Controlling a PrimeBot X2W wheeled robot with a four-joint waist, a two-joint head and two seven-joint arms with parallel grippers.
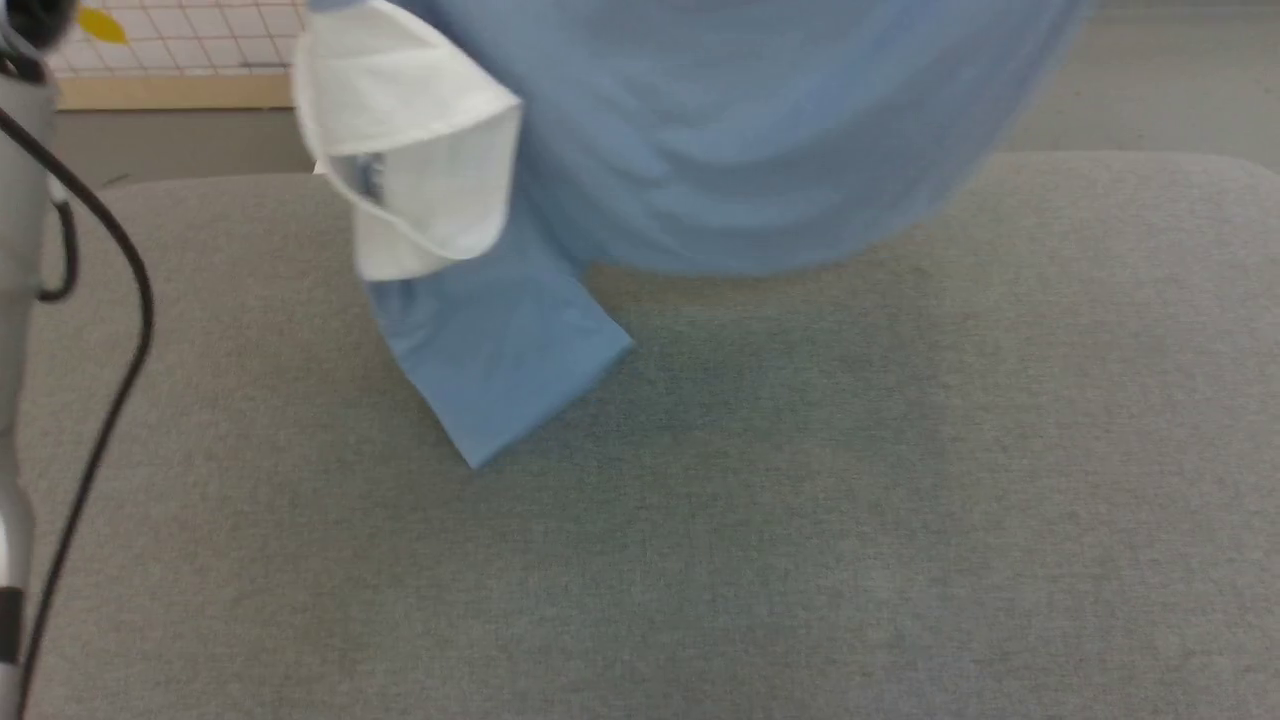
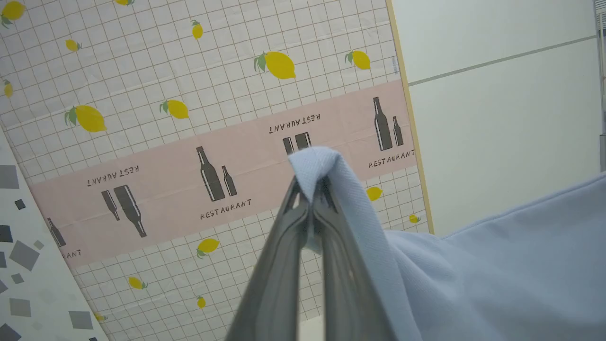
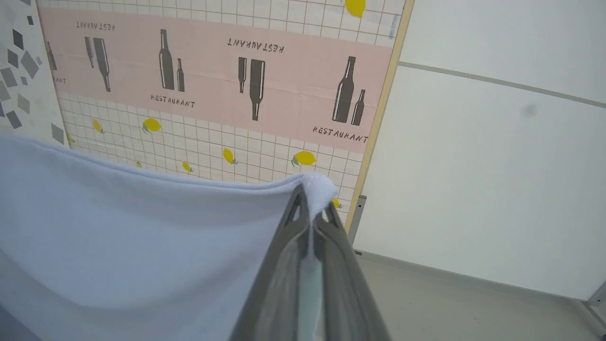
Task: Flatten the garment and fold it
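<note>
The garment (image 1: 720, 130), a light blue shirt with a white collar (image 1: 415, 160), hangs in the air over the grey table (image 1: 800, 500). One blue sleeve (image 1: 500, 370) droops down onto the table surface. In the left wrist view my left gripper (image 2: 310, 189) is shut on a fold of the garment (image 2: 497, 265), which drapes off to the right. In the right wrist view my right gripper (image 3: 312, 201) is shut on an edge of the garment (image 3: 142, 237), which stretches away to the left.
A black cable (image 1: 110, 330) and a pale arm segment (image 1: 15, 300) run down the left edge of the head view. Behind the table stands a panel with lemons and bottles (image 2: 189, 142) and a white wall (image 3: 497, 166).
</note>
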